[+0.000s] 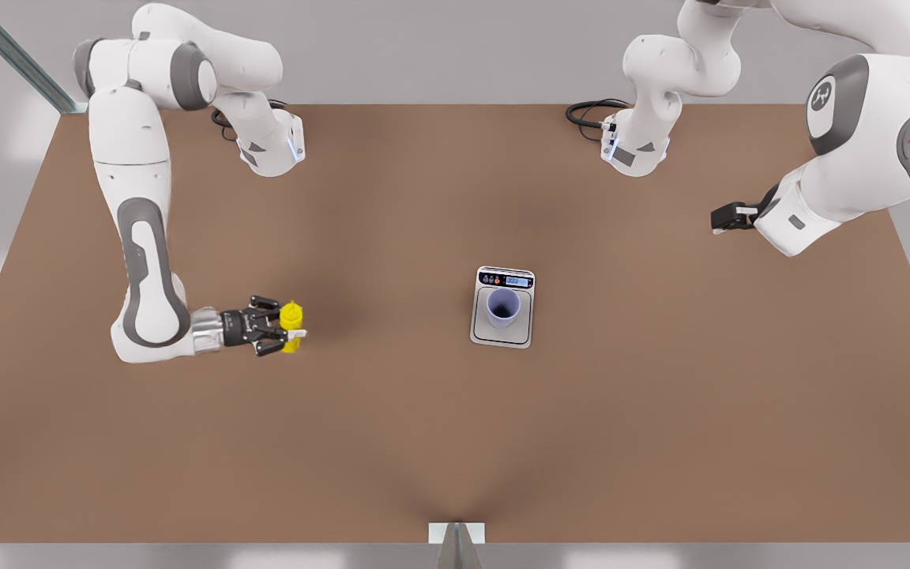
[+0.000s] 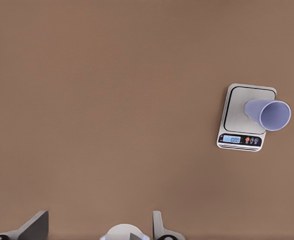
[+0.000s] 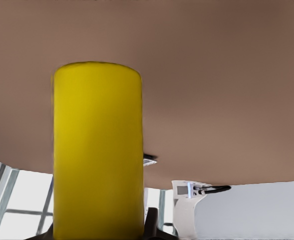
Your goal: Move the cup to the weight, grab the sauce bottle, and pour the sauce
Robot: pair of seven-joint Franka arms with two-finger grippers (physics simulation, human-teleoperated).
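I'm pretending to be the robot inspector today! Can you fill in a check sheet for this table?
Surface: brown table, bare apart from the job's things.
Cup: lavender cup stands upright on the scale.
Sauce bottle: yellow bottle at the front view's left, between the right gripper's fingers.
Clutter: nothing seen.
Right gripper: around the bottle, seemingly shut on it.
Left gripper: open, raised at the front view's right, waiting.
Cables: black loops by each arm's base.
Surroundings: grey walls, metal frame bars.
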